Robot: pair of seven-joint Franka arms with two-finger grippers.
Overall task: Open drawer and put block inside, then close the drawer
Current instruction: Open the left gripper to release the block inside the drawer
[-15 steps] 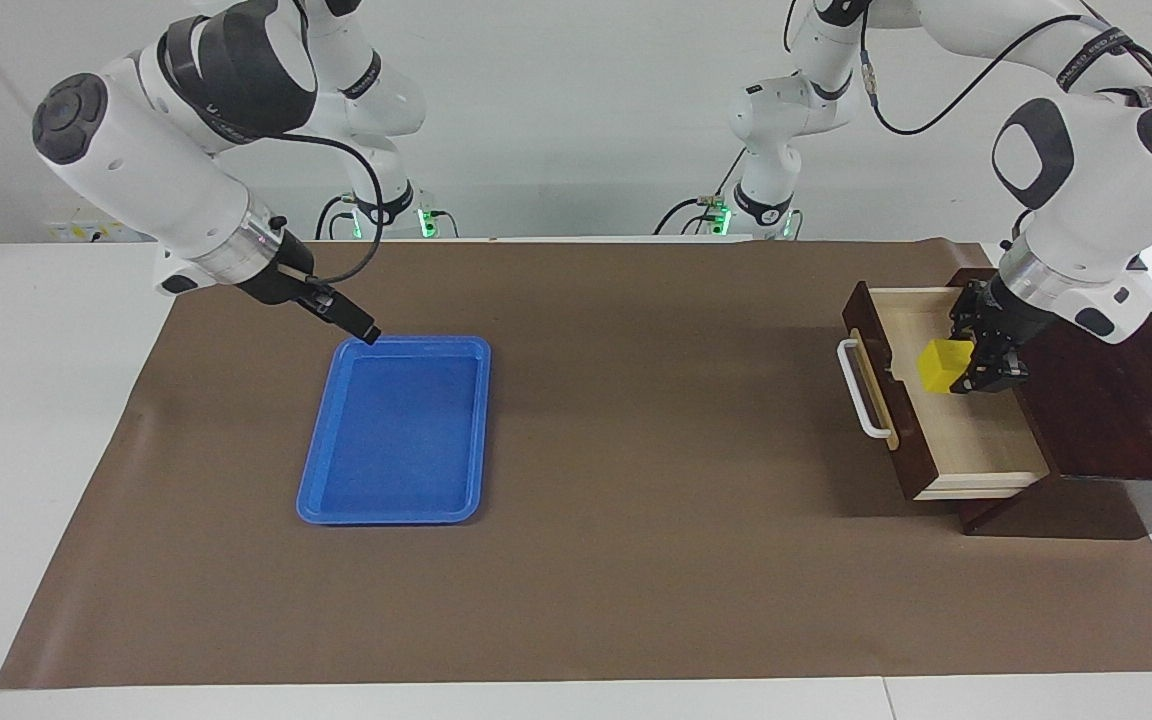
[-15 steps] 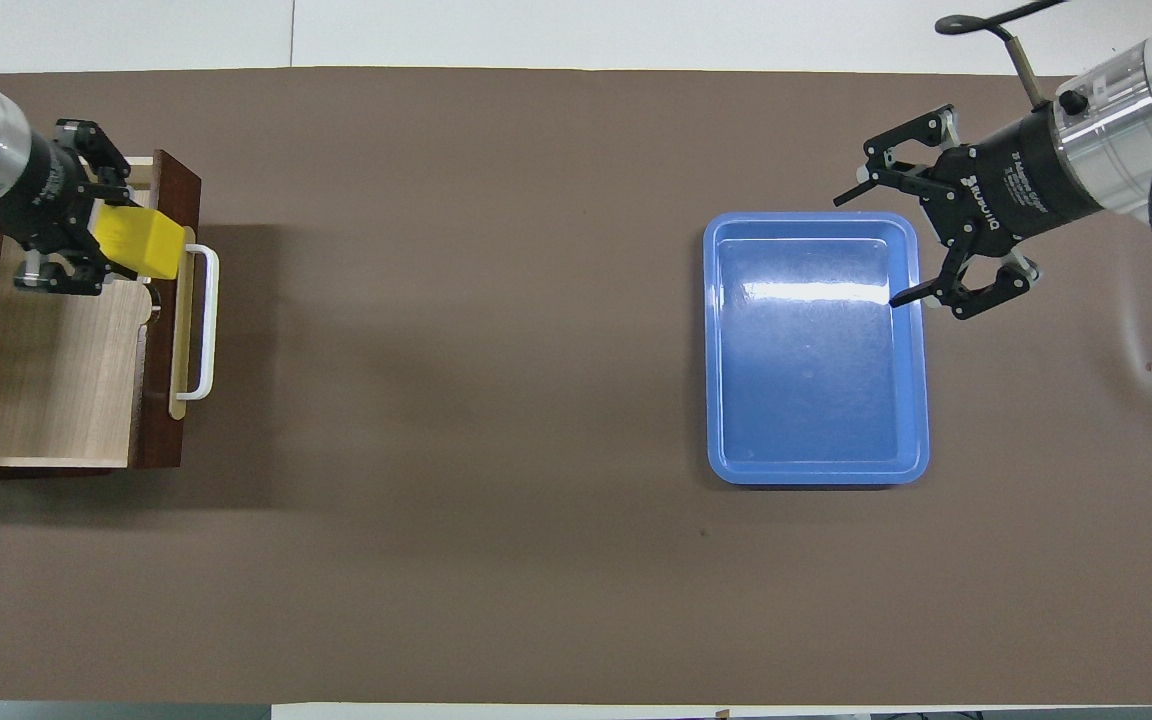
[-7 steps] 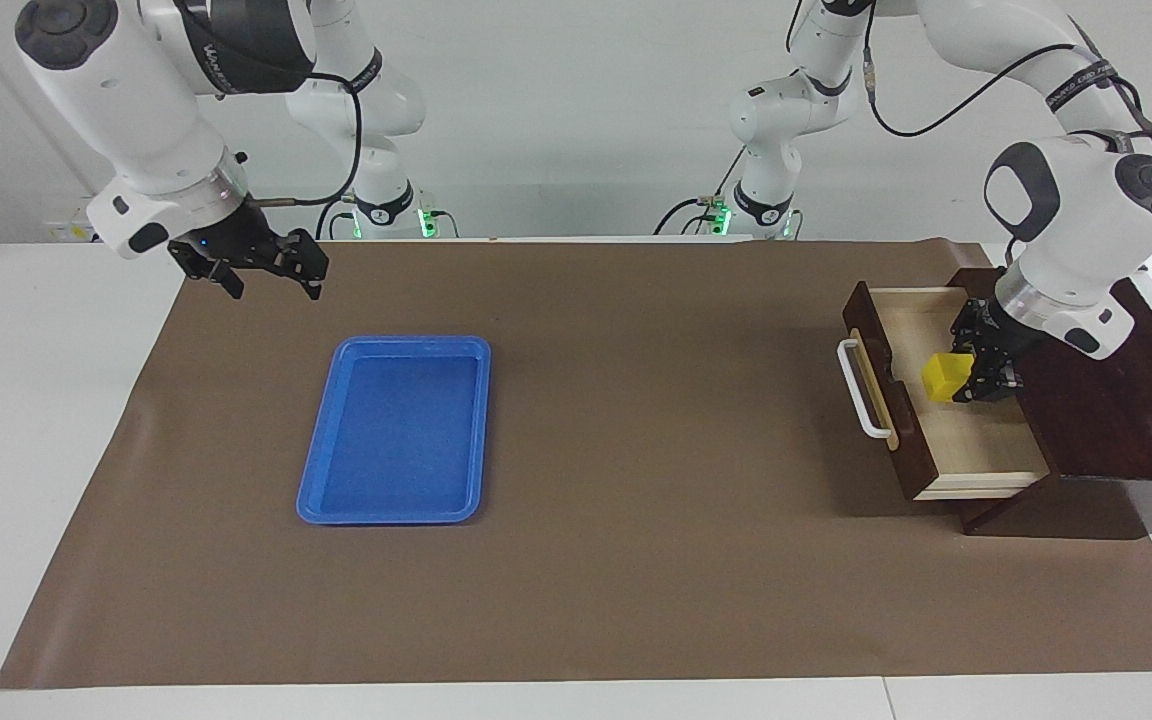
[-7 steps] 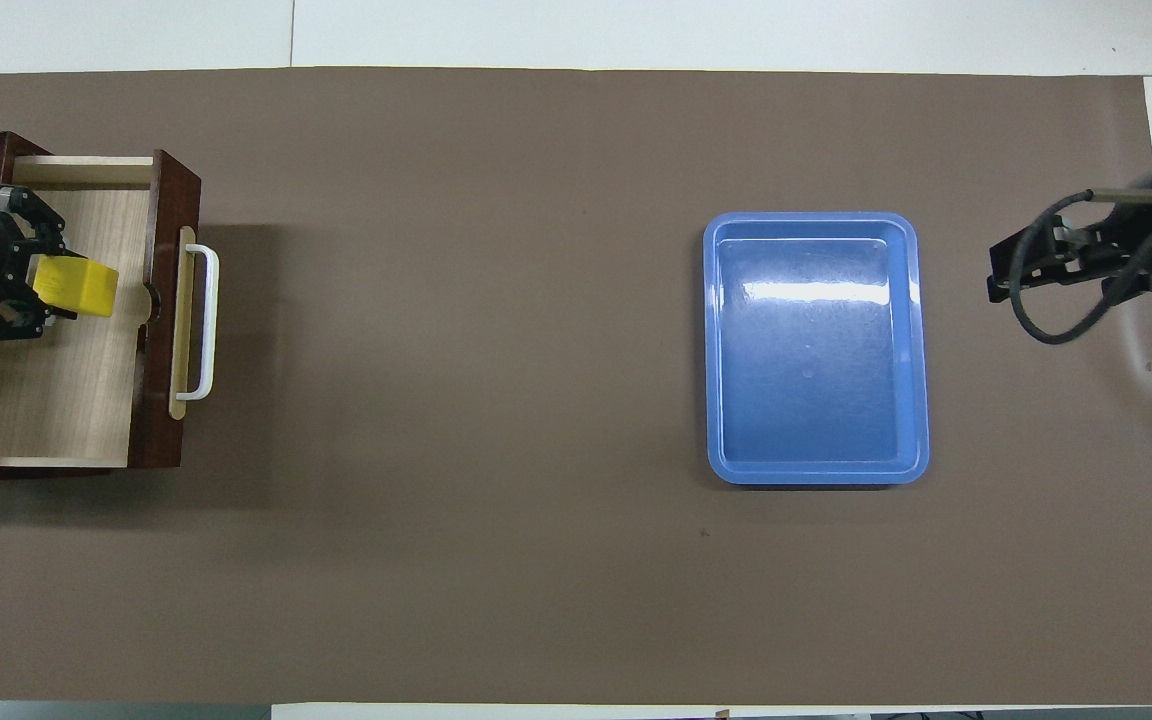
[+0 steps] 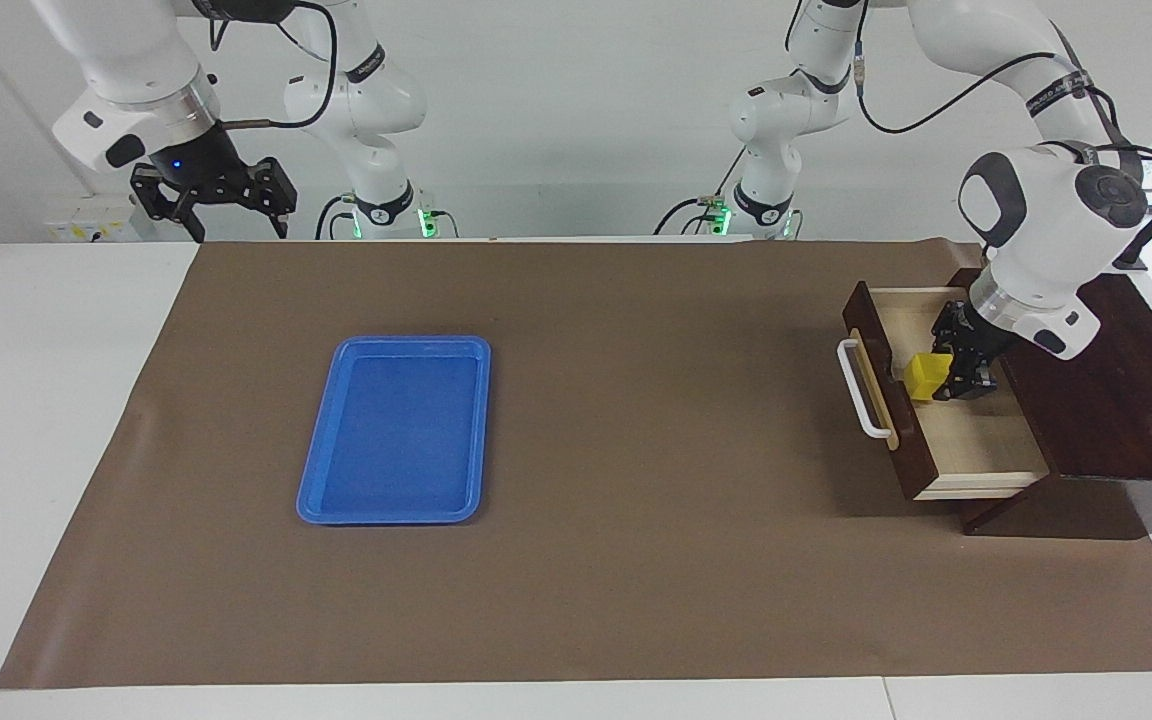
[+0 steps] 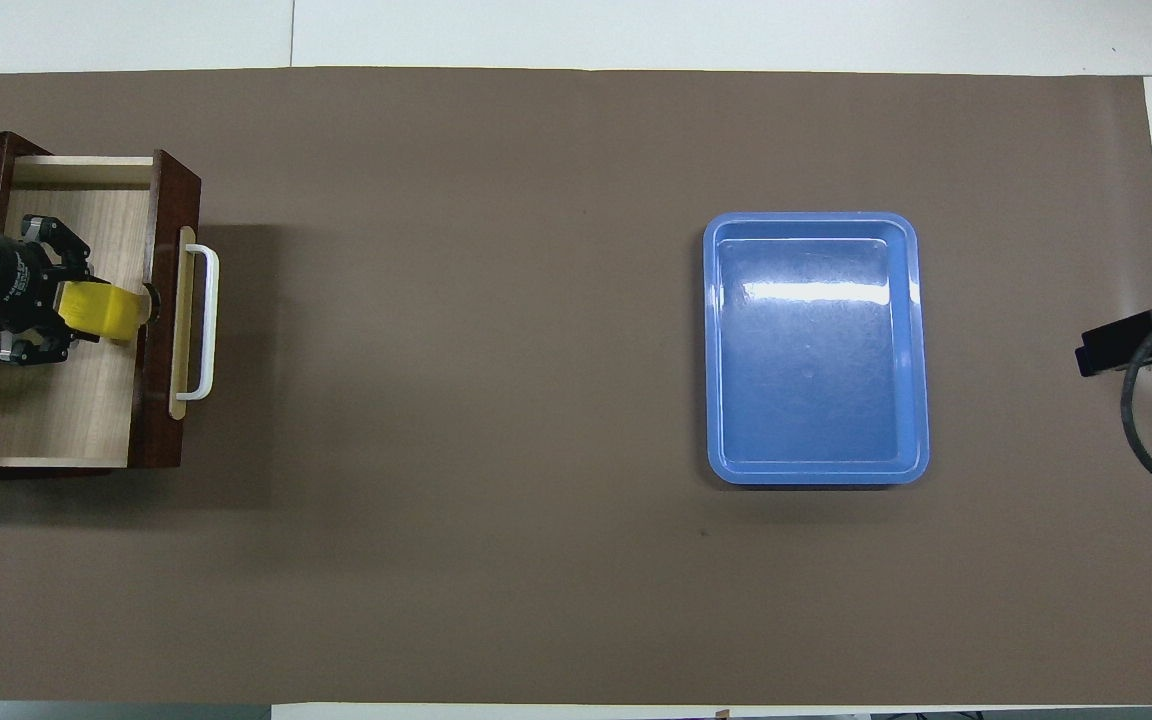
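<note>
Two grippers are showing. Left gripper is pinching the block inside the open drawer; right gripper is waiting spread over the desk edge. No writing is reading clearly.

The drawer, dark brown wood with a white bar handle on a tan strip and a pale wood interior, stands pulled open from its dark wooden box at the right of the facing view, mid-height. The block, a small bright yellow cube, sits low within the open drawer, close to the drawer's front panel; whether it touches the floor cannot be told.
</note>
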